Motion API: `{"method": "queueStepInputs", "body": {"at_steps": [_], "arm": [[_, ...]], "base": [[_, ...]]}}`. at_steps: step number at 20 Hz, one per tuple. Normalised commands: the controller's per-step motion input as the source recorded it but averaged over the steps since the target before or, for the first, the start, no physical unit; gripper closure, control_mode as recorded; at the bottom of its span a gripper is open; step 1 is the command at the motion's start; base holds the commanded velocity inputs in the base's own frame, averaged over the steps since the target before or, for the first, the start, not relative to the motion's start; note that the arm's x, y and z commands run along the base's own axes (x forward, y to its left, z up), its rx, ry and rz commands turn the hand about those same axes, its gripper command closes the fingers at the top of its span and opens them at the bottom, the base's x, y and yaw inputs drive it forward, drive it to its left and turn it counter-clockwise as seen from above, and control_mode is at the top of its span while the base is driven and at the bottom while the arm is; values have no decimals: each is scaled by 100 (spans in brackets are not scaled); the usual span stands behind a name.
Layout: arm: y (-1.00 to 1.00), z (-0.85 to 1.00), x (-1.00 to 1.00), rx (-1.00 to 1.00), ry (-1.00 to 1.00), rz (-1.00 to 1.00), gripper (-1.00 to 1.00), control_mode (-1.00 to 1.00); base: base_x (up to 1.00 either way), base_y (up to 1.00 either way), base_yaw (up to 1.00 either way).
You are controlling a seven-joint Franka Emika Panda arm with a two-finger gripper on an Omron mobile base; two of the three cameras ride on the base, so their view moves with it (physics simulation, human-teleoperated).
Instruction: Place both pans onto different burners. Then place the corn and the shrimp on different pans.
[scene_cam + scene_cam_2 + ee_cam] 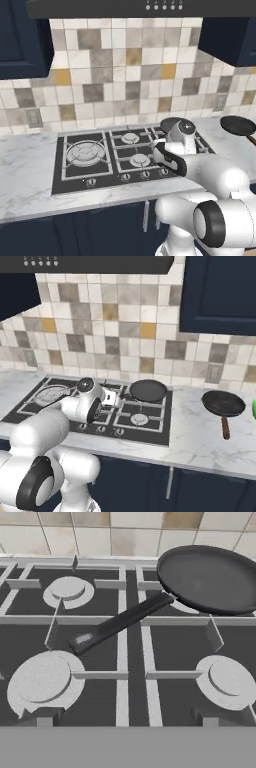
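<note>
**One pan on the cooktop, one on the counter**

Left base view: the black-handled pan (170, 123) sits at the cooktop's (75, 175) back right corner.

Right base view: the wooden-handled pan (223, 403) lies on the counter (195, 441), right of the cooktop.

Hand view: silver-capped burners (41, 679); whether the gripper's fingers are apart cannot be told.

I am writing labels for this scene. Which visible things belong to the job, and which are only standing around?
Job things:
black-handled pan, on the cooktop's back right grate
wooden-handled pan, on the counter to the right
small burners
green item, at the frame edge

Just there:
large multi-ring burner
wall outlet
range hood
</note>
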Motion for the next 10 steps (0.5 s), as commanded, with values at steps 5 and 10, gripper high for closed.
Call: {"method": "queueStepInputs", "body": {"at_steps": [5,10], "arm": [[0,0,0,0,0,0,-100,100],[0,0,0,0,0,0,-100,100]], "base": [[0,-59,0],[0,-56,0]]}}
